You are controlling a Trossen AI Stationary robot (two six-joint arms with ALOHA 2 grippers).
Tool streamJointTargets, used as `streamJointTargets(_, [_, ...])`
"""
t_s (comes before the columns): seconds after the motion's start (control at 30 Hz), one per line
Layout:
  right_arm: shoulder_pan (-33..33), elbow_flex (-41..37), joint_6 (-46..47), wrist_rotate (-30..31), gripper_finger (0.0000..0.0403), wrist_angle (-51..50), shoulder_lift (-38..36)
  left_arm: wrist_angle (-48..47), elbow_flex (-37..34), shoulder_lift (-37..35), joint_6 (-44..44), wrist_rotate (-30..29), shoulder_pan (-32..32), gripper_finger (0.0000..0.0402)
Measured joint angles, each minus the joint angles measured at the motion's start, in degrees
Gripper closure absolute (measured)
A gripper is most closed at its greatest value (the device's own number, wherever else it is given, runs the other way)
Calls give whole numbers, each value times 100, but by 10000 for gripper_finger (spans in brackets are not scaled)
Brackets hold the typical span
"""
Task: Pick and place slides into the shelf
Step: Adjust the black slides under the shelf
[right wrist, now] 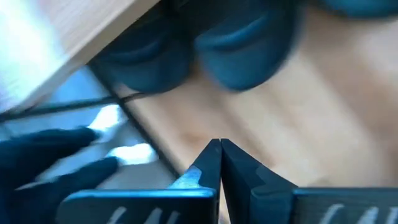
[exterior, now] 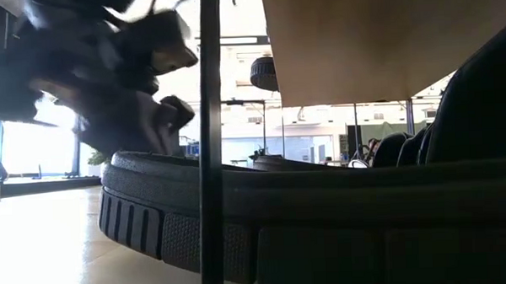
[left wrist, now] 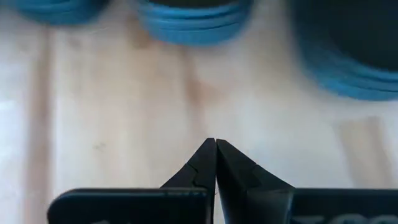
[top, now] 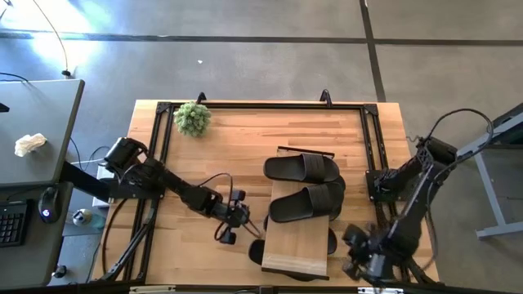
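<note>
The shelf (top: 296, 241) is a light-wood plank on a thin dark frame at the table's middle right. One black slide (top: 306, 202) lies across the plank's far end, sole down. A second slide (top: 301, 168) lies just nearer than it. In the low view another slide (exterior: 306, 216) rests on its sole under the plank (exterior: 384, 36). My left gripper (top: 242, 217) is shut and holds nothing, over bare table left of the shelf, its shut fingertips (left wrist: 215, 143) pointing down. My right gripper (top: 358, 255), also shut and holding nothing (right wrist: 220, 144), hangs right of the shelf's near end.
A small green plant (top: 193, 118) stands at the table's far left corner. A dark frame (top: 261, 104) runs round the tabletop. The shelf's thin leg (exterior: 209, 143) stands in front of the low camera. Bare wood lies between the plant and the shelf.
</note>
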Motion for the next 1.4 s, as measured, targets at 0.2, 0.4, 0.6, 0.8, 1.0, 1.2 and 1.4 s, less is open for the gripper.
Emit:
streamJointTargets(0.2, [701,-509,1339,829,403,1209,165,-65,0,1,-242,197,-446,401])
streamJointTargets(0.4, [774,-982,1746,1430,403,2060,573,-2,-100,21,-779,81,-681,401])
streamJointTargets(0.6, [677,-1412,1688,1777,403,2953,1003,111,-145,25,-1180,-138,-800,401])
streamJointTargets(0.8, [630,-1431,1894,1876,403,2554,1070,335,-145,25,-1321,-154,-784,401])
streamJointTargets(1.0, [599,-1431,1867,1790,403,2669,1070,493,-145,25,-1321,39,-789,401])
streamJointTargets(1.2, [556,-1427,1821,1789,403,2762,1204,424,-145,25,-1303,105,-787,401])
streamJointTargets(1.4, [391,-1427,1672,1876,403,3011,1415,387,-145,25,-1299,105,-789,401])
